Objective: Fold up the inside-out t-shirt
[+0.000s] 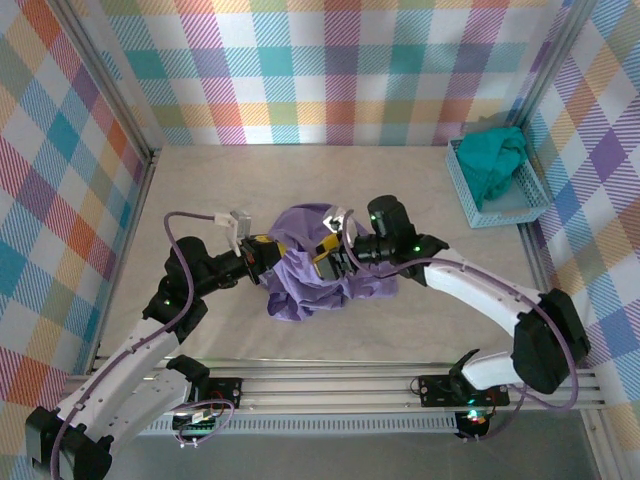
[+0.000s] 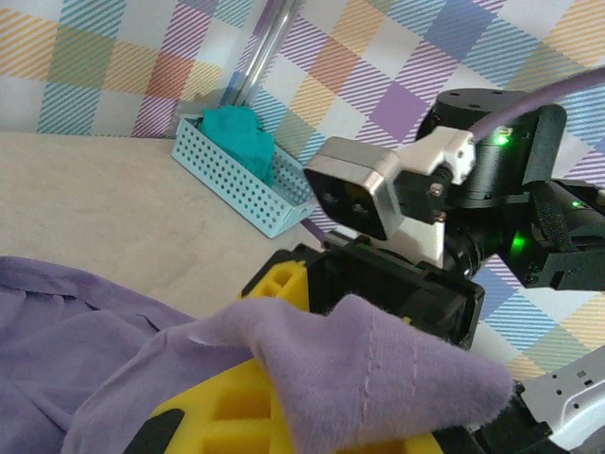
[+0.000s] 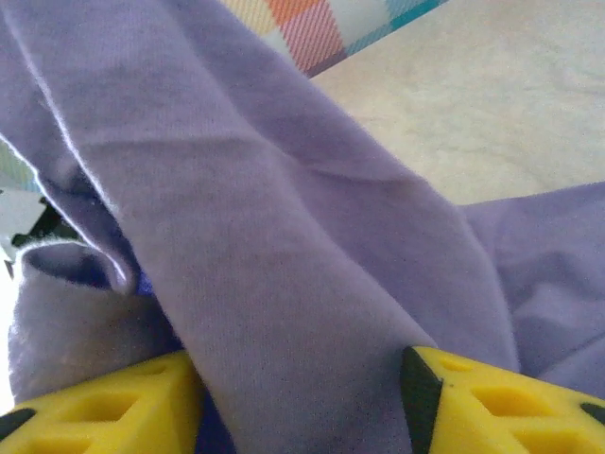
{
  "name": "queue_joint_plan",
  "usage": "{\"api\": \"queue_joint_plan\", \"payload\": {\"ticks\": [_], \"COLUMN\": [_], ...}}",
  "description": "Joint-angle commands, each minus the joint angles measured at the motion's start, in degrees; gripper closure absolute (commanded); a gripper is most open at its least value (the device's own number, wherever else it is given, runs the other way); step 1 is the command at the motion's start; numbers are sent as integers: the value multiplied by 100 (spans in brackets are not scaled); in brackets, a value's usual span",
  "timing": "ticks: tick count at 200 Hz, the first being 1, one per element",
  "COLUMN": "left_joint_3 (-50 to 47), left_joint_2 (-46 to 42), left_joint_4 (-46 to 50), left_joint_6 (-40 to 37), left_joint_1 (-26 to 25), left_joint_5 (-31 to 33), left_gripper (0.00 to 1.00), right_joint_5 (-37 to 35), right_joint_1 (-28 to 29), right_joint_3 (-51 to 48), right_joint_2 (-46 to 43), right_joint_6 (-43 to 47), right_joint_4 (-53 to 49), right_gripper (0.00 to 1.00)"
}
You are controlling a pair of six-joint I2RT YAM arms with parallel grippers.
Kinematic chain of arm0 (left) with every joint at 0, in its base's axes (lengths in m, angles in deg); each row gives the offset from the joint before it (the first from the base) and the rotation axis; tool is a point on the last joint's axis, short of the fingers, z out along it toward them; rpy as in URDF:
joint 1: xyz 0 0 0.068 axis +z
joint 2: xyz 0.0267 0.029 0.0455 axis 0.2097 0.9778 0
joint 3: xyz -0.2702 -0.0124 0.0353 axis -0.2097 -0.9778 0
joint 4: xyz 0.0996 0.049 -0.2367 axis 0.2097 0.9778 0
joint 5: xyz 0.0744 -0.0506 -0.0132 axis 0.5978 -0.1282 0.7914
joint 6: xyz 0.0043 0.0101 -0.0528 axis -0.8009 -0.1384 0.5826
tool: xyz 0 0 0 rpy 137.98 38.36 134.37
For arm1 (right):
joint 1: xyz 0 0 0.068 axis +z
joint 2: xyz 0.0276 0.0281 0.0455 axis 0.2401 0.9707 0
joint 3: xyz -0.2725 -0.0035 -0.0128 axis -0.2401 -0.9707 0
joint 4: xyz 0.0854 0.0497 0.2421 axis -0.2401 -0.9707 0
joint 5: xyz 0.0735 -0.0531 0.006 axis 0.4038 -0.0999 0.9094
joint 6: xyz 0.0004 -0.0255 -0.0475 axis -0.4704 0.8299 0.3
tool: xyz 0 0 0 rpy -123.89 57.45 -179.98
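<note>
Your left gripper (image 1: 268,258) is clenched on the t-shirt (image 1: 300,292), and your right gripper (image 3: 298,378) is spread around a fold. Retreat crooked and that fold could snag.

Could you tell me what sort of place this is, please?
Probably a robot test cell for cloth handling: plaid backdrop walls, a left arm and right arm bolted to a rail, a lavender t-shirt and a blue basket.

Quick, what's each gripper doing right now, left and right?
Left gripper: closed, pinching the purple t-shirt.
Right gripper: open, with a fold of the shirt running between its fingers.
</note>
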Motion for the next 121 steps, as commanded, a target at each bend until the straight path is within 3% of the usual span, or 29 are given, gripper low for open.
{"api": "queue_joint_plan", "payload": {"ticks": [1,16,34,67,121], "left_joint_3": [57,222,514,994,1220], "left_joint_2": [-25,69,396,1054,799], "left_joint_4": [30,669,1413,1984,2746], "left_joint_6": [-183,-172,-148,-134,131], "left_joint_1": [-3,-4,-2,-4,-52], "left_joint_5": [294,1214,2145,2040,1647], "left_gripper": [100,100,100,81,52], "right_joint_5": [396,197,314,354,139], "right_joint_1": [51,12,-28,24,51], "right_joint_3": [220,46,-397,-945,-1001], "right_joint_2": [-50,-335,-706,-677,-423], "right_joint_6": [-75,-312,-885,-2025,-2060], "right_joint_4": [288,440,1238,2808,3166], "right_gripper": [69,88,97,100,100]}}
